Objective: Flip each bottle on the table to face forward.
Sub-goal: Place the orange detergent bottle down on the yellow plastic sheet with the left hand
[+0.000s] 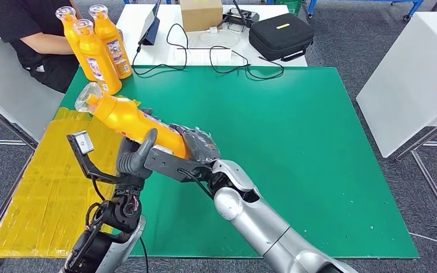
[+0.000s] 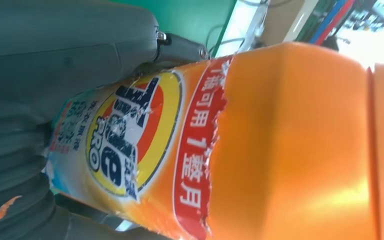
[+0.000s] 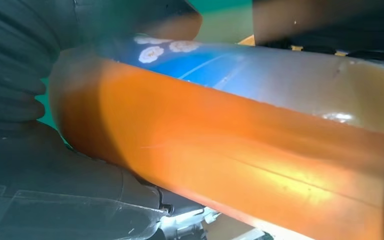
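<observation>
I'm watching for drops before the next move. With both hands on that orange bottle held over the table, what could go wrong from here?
1. The bottle is tilted in the air between the left hand and right hand; if one lets go early, it may slip and fall onto the green table.
2. Its capped end points toward the three standing bottles near the person; a wide swing might knock them.

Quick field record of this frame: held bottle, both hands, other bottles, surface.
held bottle: orange bottle, tilted, clear cap toward the far left, lifted over the green mat
right hand: wrapped around the bottle's base end
left hand: touching the bottle's middle from below; full grip unclear
other bottles: three orange bottles upright at the far-left corner
bystander: person seated behind them
</observation>
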